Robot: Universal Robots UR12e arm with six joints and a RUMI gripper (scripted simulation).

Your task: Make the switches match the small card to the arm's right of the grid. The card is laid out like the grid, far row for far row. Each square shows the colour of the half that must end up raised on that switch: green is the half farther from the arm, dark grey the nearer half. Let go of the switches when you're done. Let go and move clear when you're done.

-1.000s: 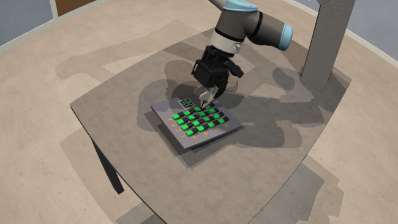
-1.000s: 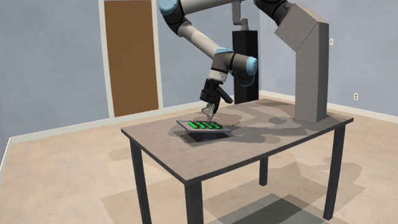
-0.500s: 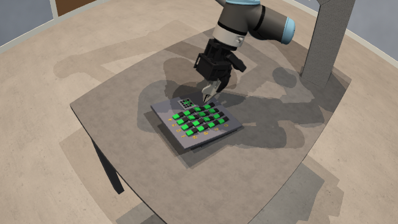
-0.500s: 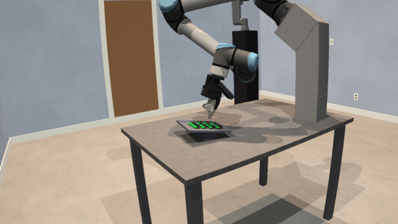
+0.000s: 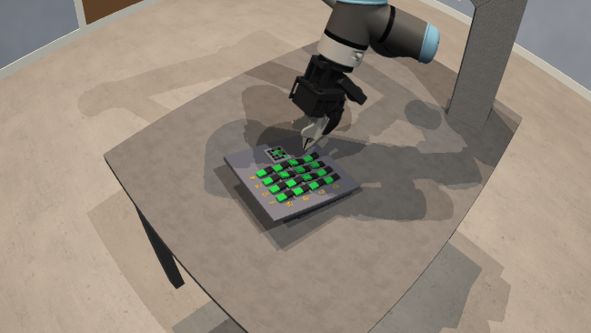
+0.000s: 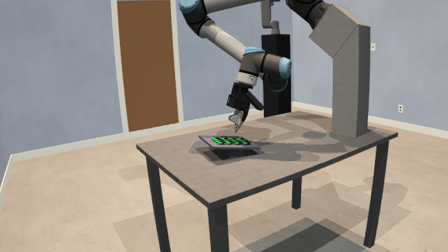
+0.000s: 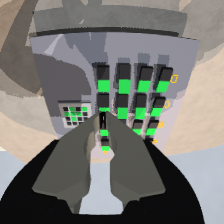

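A grey panel (image 5: pixel 291 184) on the table carries a grid of rocker switches (image 5: pixel 296 176), each half green and half dark grey. The small card (image 5: pixel 275 153) with green and dark squares lies at the panel's corner beside the grid. It also shows in the wrist view (image 7: pixel 75 114), left of the switches (image 7: pixel 131 102). My gripper (image 5: pixel 307 143) is shut and empty, its tips pointing down a little above the grid's edge nearest the arm, close to the card. In the wrist view the shut fingertips sit over the leftmost column of switches. In the exterior view my gripper (image 6: pixel 237 129) hovers above the panel (image 6: pixel 230 144).
A tall grey pillar (image 5: pixel 488 59) that carries the arm stands at the table's far corner. The table edge (image 5: pixel 136 209) runs to the left of the panel. Yellow labels (image 5: pixel 273 200) mark the panel's rows and columns.
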